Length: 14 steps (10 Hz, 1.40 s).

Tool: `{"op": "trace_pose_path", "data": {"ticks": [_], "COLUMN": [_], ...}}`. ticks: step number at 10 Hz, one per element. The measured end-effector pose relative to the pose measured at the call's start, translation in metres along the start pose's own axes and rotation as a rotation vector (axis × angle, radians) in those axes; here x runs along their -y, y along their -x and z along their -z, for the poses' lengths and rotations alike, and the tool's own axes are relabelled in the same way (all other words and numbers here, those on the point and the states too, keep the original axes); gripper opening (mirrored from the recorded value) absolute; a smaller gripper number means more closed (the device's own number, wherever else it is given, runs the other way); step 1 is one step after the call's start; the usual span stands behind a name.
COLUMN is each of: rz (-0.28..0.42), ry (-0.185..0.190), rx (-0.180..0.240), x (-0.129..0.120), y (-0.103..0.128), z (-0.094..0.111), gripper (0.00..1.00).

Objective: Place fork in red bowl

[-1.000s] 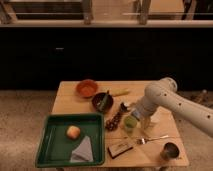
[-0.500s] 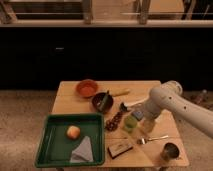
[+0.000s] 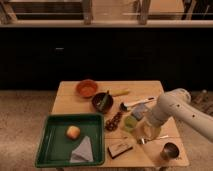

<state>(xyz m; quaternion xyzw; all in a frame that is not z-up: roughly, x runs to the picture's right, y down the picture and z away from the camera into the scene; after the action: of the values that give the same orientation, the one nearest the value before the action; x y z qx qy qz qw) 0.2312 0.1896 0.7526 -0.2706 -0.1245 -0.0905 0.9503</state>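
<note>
With the gripper (image 3: 144, 131) at lower right, open, we should grip the fork (image 3: 156, 138) mid-handle before heading for the red bowl (image 3: 87, 89).

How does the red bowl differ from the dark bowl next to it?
The red bowl is orange-red; the dark bowl is brown-black. The red bowl looks empty; the dark bowl holds something green. The red bowl sits nearer the far edge of the table, the dark bowl nearer its middle. Both are small, round and upright. The gripper is low over the table's right side, by the fork, away from both.
</note>
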Motion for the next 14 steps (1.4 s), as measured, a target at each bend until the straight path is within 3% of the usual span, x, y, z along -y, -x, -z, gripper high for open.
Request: {"op": "trace_pose_path", "data": {"ticks": [6, 10, 12, 14], "rz": [-0.054, -0.045, -0.062, -0.12], "ry": [0.015, 0.06, 0.074, 0.066], "rx": [-0.002, 0.0, -0.015, -0.045], "x": [-0.03, -0.043, -0.045, -0.048], "y": [-0.016, -0.008, -0.007, -0.007], "z": [-0.005, -0.017, -0.027, -0.039], "gripper": [0.8, 0.8, 0.8, 0.8]}}
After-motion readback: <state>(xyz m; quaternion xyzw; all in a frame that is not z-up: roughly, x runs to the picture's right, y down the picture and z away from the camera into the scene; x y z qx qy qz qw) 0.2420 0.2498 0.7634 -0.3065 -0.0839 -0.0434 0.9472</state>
